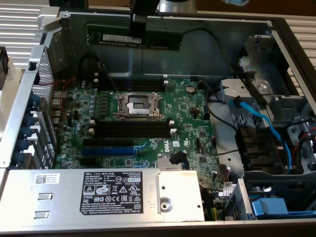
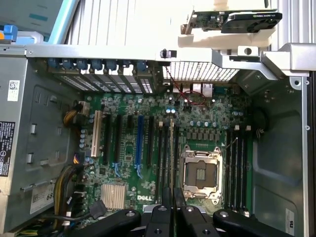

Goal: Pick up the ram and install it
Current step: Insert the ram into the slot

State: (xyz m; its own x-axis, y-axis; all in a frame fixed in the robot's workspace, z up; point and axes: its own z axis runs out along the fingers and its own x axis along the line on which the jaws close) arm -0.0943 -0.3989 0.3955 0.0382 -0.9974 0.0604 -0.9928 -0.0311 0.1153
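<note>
— Where's the ram (image 1: 148,39)?
— Top centre of the exterior view, pinched edgewise in the gripper (image 1: 139,20) above the motherboard (image 1: 187,113).
— Its long axis?
— Left-right across the frame, right end dipping slightly.
</note>
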